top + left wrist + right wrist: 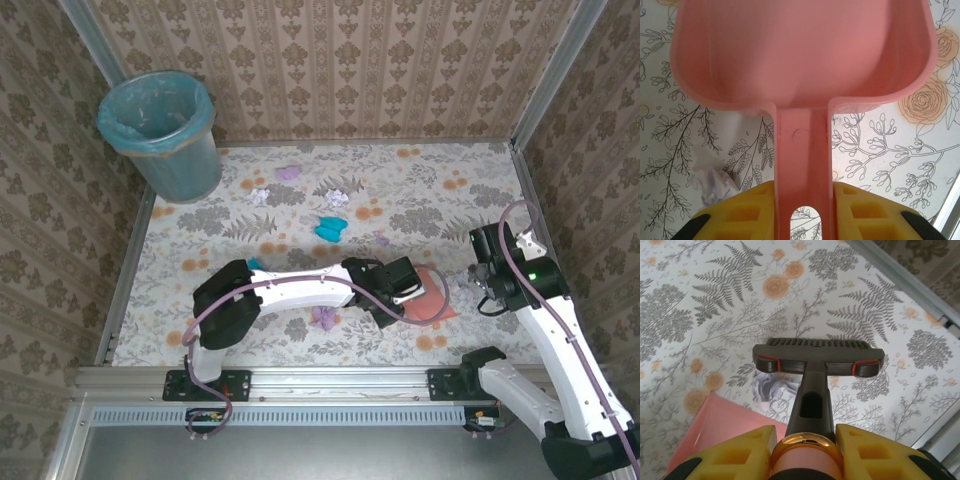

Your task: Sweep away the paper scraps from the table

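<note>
L gripper (803, 212) pinches dustpan (800, 50) handle; R gripper (805, 452) clamps brush (817, 357) handle. Pan looks empty. One white scrap (771, 390) sits just beside pan lip, under brush. Other paper scraps (330, 228) lie beyond & left of pan on table (170, 250), so prob. nearly all sweeping's left.

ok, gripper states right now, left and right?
Left gripper: shut on the pink dustpan, by its handle.
Right gripper: shut on the brush, by its handle.

Brown damask-patterned walls (340, 70) stand far, left and right, with aluminium posts (555, 75) at the far corners. A teal-lined bin (165, 135) stands far left.
</note>
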You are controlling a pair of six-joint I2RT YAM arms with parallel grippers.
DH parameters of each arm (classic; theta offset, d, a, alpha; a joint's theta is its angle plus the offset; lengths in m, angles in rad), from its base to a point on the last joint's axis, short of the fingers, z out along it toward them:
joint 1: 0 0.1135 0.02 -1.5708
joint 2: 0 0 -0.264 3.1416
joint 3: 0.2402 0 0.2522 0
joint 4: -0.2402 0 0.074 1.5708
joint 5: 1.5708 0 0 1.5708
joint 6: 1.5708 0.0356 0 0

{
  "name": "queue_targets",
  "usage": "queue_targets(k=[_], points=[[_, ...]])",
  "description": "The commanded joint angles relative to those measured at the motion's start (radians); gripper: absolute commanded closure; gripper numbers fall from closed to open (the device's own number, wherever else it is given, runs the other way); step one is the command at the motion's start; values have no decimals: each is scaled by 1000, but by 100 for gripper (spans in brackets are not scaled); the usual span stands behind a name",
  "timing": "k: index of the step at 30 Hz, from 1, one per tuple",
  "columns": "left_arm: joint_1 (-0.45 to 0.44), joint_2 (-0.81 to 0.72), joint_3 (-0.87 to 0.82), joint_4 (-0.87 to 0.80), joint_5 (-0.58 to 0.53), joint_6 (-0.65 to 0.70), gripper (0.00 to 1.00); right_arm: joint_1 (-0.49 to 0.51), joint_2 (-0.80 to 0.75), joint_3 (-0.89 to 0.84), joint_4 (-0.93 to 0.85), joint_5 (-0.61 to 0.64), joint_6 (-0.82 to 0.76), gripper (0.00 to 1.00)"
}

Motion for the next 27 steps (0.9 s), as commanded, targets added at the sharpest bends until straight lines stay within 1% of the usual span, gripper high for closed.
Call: queue_targets(k=[1,8,10,17,19,23,26,27], points=[[-6,19,31,-9,-9,1,100,-1,-32,-22,-2,-136,2,100],[-6,33,35,-4,-8,-8,100,4,-82,-73,75,-367,105,100],[-6,33,34,0,-13,-10,100,5,-97,-82,99,-415,143,100],[-3,36,32,10,-36,-22,100,6,-130,-55,111,-483,192,100],[-1,37,33,8,-46,-27,100,6,-138,-38,100,-470,192,100],[4,30,27,14,-70,-37,100,5,-138,2,67,-397,166,100],[6,24,16,20,-84,-40,100,5,-136,30,52,-291,92,100],[6,22,12,20,-91,-40,100,5,-137,33,57,-245,44,100]])
